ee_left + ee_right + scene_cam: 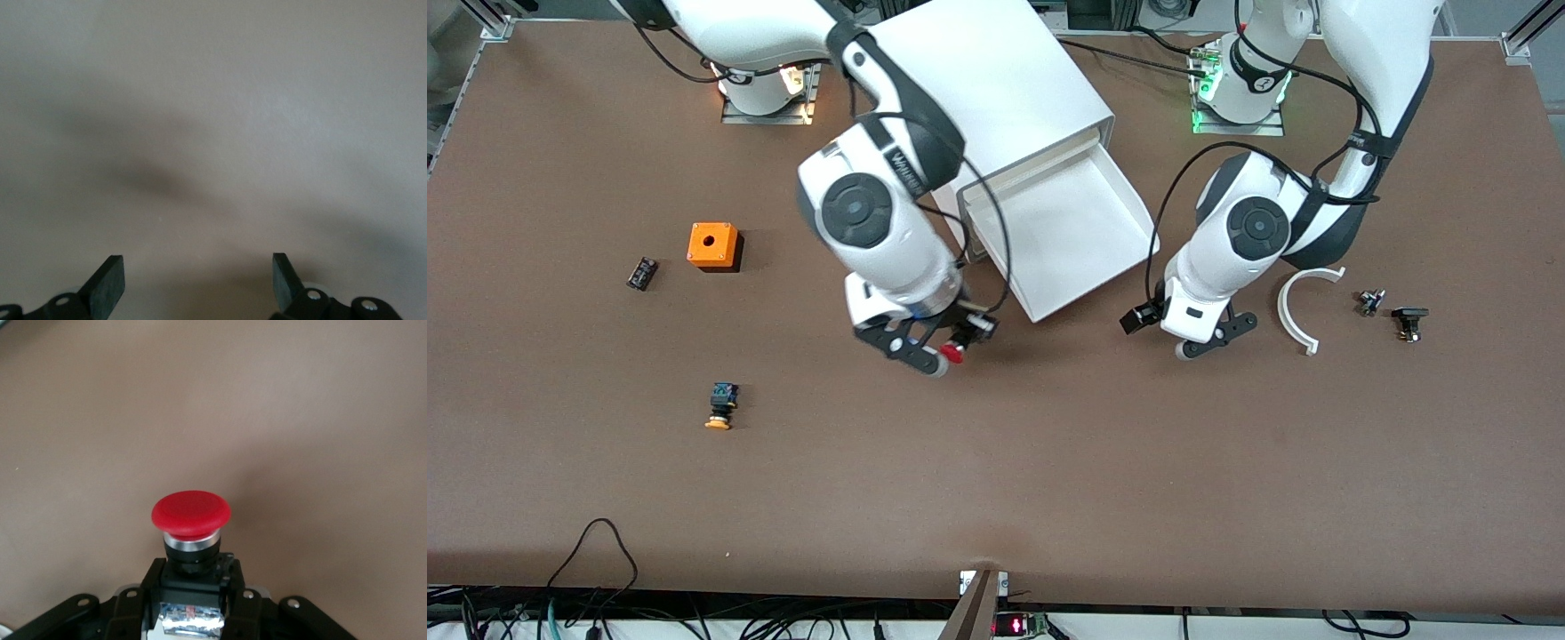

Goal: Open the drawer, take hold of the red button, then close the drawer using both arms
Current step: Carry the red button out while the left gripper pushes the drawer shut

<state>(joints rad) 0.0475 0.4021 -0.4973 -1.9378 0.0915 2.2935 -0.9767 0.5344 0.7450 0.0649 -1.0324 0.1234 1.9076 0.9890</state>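
The white cabinet stands between the arms' bases, with one drawer pulled out toward the front camera and its tray bare. My right gripper hangs over the brown table just off the drawer's front corner at the right arm's end, shut on the red-capped button. The right wrist view shows the red cap sticking out past that gripper, black body between the fingers. My left gripper is well above the table beside the drawer, toward the left arm's end, open and empty.
An orange cube with a hole, a small black part and an orange-capped button lie toward the right arm's end. A white curved piece and two small dark parts lie toward the left arm's end.
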